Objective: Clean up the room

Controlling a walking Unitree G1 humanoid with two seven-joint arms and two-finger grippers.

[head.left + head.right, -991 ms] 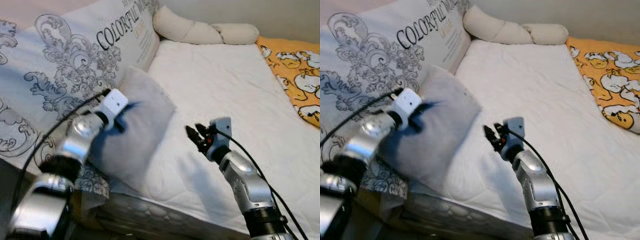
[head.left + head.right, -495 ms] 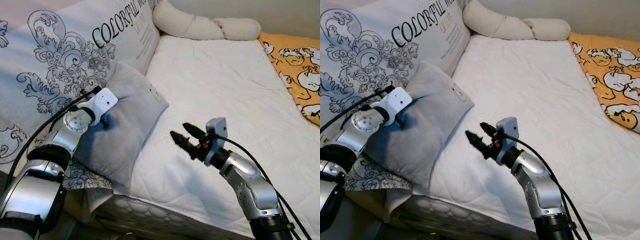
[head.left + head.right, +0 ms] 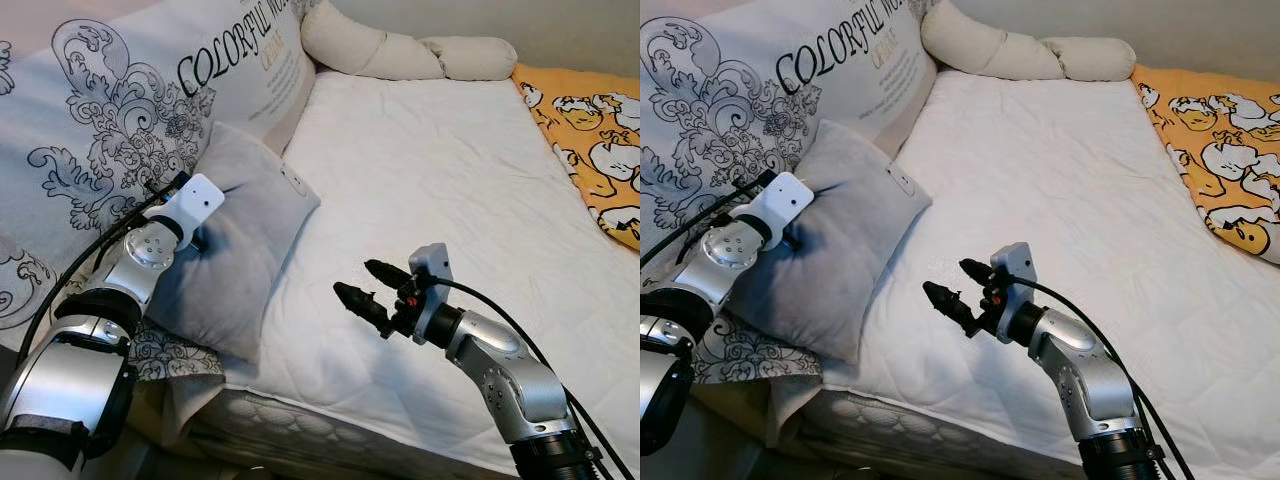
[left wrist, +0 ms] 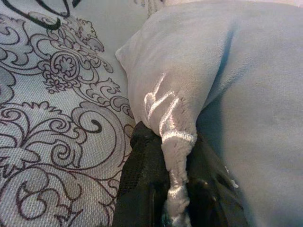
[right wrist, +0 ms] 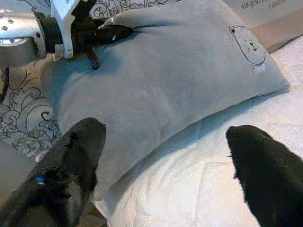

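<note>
A grey pillow with a small bear patch lies at the bed's left edge, leaning on a big patterned pillow. My left gripper is shut on the grey pillow's upper edge. In the left wrist view its fingers pinch a fold of the grey pillow. My right gripper hovers open over the white mattress, just right of the grey pillow and apart from it. The right wrist view has the grey pillow ahead between the spread fingers.
A long cream bolster lies along the far end of the bed. An orange blanket with a duck print covers the right side. The mattress's front edge drops off below my arms.
My right gripper has opened and reached left toward the grey pillow. The left gripper keeps its hold, and the pillow still leans against the patterned pillow. The camera has shifted a little.
</note>
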